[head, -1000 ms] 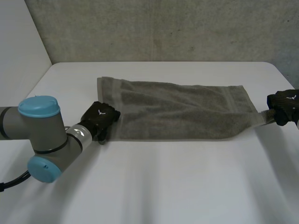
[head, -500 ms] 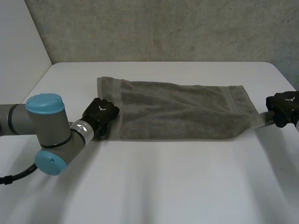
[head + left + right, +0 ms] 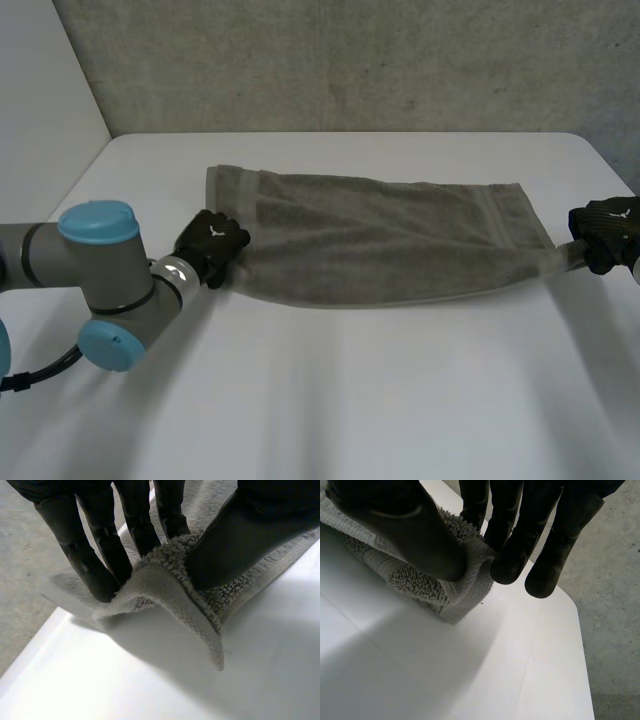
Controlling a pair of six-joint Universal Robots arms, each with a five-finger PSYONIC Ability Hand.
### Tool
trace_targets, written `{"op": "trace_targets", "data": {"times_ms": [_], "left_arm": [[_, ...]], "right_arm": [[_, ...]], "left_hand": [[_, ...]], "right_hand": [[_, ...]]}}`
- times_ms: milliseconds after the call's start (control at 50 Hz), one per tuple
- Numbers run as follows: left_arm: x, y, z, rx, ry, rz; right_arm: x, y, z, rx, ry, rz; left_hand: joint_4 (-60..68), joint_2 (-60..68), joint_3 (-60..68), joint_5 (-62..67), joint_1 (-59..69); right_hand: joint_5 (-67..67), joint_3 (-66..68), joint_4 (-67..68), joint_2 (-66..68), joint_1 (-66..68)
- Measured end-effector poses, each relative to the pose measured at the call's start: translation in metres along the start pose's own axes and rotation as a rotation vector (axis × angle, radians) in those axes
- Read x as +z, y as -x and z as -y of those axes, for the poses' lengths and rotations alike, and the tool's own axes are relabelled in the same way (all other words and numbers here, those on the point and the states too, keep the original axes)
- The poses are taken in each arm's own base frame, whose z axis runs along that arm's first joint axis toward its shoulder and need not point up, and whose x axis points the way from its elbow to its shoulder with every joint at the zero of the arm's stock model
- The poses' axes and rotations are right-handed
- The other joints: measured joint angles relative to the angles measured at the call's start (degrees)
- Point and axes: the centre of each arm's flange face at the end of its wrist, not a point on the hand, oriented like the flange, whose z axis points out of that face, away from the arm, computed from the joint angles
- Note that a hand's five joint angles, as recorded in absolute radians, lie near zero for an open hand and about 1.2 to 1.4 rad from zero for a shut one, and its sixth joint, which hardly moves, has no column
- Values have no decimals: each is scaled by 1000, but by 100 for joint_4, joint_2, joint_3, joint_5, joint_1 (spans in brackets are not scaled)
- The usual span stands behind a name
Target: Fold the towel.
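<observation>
Towel is lying spread across the table, near edge sagging above it, because the left hand and right hand are each pinching a near corner between thumb and fingers, probably to carry it over.

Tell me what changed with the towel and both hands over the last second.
The left hand lifted slightly with its near corner of the towel, and the towel's near edge came off the table, sagging between the hands. The right hand barely moved. The left hand closed on its near corner, while the right kept its pinch; the far edge stayed flat.
</observation>
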Motion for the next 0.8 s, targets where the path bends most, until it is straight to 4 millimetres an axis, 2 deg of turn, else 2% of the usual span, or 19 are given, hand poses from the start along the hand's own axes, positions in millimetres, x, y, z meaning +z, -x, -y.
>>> {"op": "trace_targets", "data": {"times_ms": [160,300,360,460,580,680,800], "left_arm": [[-8,24,17,-21,-27,96],[-27,39,41,-61,-75,144],[-42,48,55,-75,-101,163],[-80,73,87,-88,-179,226],[-122,92,107,-95,-236,256],[-143,91,108,-110,-229,204],[-144,78,93,-144,-173,123]], "right_arm": [[-2,-1,4,-3,-7,-6],[-13,-7,26,-13,-52,-21],[-28,-11,46,-19,-90,-6],[-62,-15,84,-28,-153,47],[-97,-19,113,-33,-184,97],[-114,-24,122,-36,-178,110],[-115,-23,117,-56,-151,132]], "left_hand": [[0,0,19,0,4],[0,0,25,0,6],[0,0,26,12,21],[83,0,30,25,28],[83,0,31,25,28],[83,1,32,25,29],[83,1,33,26,29]], "right_hand": [[0,0,5,0,0],[0,0,5,0,0],[0,0,6,0,0],[0,0,7,0,0],[0,0,10,0,1],[0,0,10,0,2],[0,0,10,0,2]]}}
